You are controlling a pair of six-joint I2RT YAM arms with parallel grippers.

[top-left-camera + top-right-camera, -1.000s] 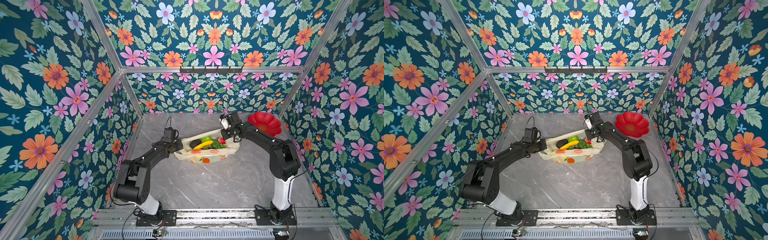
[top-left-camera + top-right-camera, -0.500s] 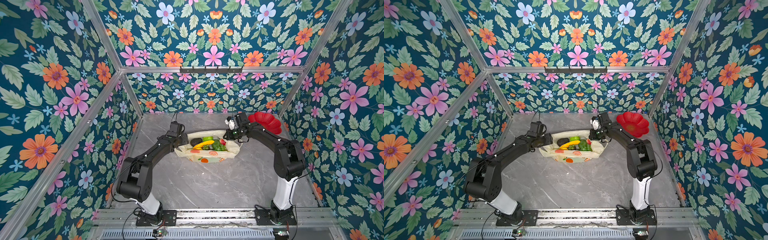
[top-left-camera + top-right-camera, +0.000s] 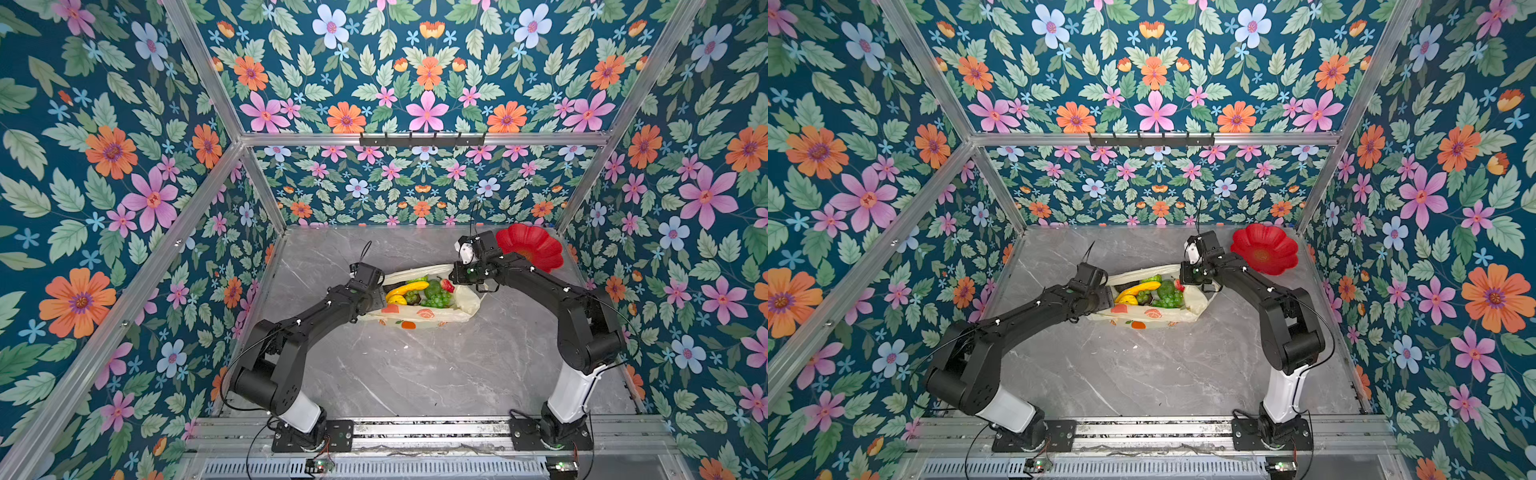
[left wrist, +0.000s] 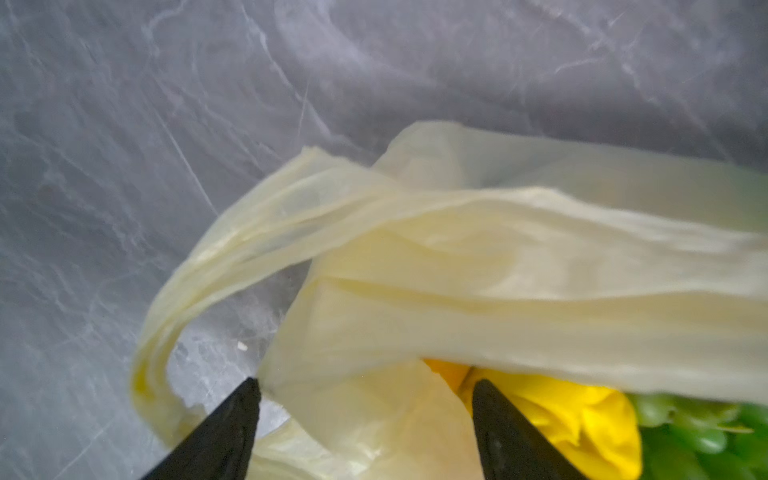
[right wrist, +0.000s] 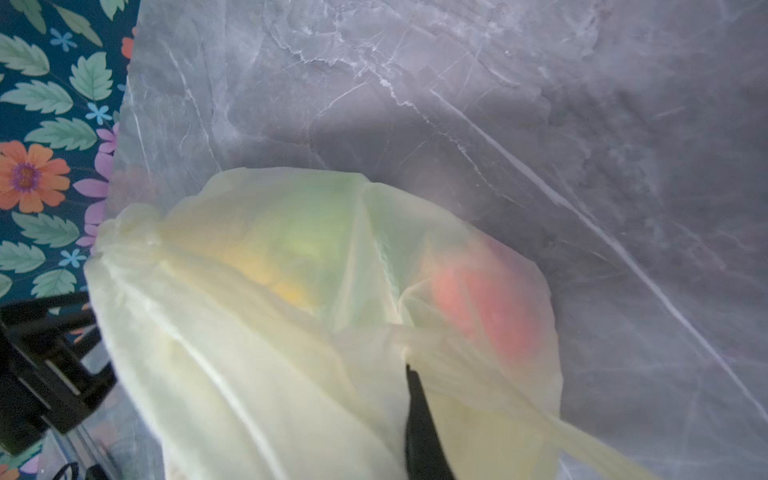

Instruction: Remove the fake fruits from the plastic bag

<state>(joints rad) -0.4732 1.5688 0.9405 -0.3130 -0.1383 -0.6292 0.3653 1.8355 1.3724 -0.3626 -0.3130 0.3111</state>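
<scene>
Fake fruits [image 3: 428, 293] lie heaped inside the plastic bag [image 3: 467, 302], just toward 12 o'clock from the middle of the counter [image 3: 415, 370]. The right tool [image 5: 409, 370] is clamped on the bag's film at 2 o'clock. The left tool [image 4: 365, 382], prongs apart, is at its 9 o'clock end.

Front of table [image 3: 415, 374] free
Middle spanned by left arm [image 3: 316, 311], bag [image 3: 465, 301] and right arm [image 3: 540, 282]; plate [image 3: 530, 247] fills the far right corner.
</scene>
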